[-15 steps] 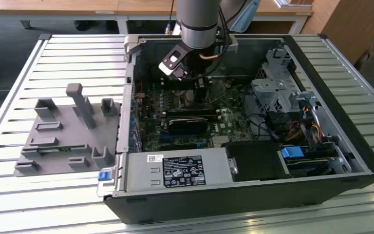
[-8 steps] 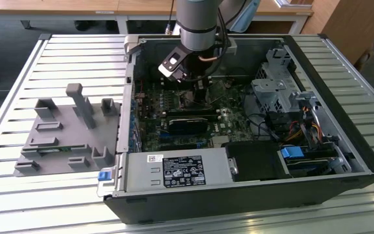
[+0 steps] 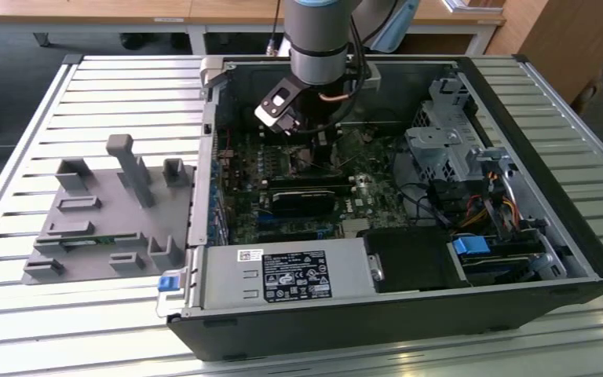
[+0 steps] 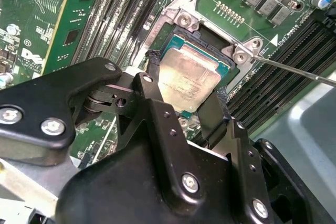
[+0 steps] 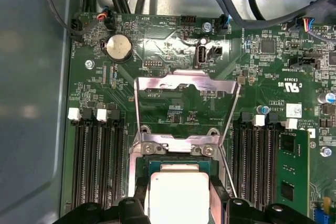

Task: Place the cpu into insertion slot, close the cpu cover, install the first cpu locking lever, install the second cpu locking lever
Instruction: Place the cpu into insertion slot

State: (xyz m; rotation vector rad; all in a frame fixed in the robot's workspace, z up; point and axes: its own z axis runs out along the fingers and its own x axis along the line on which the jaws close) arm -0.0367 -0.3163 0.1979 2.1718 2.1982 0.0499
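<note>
Silver-grey cpu [image 4: 189,77], dull smudged top, pinched by end effector [image 4: 186,86] over insertion slot [image 4: 203,36].

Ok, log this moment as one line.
step: placement | pincer: shut on cpu | position: at insertion slot | cpu cover: swung open

Green circuit board [image 5: 157,51], socket area
Black pincer [image 5: 180,190] clasps the silver-grey square metal cpu [image 5: 178,205]; the thin silver metal cpu cover [image 5: 184,83] stands open.
</note>
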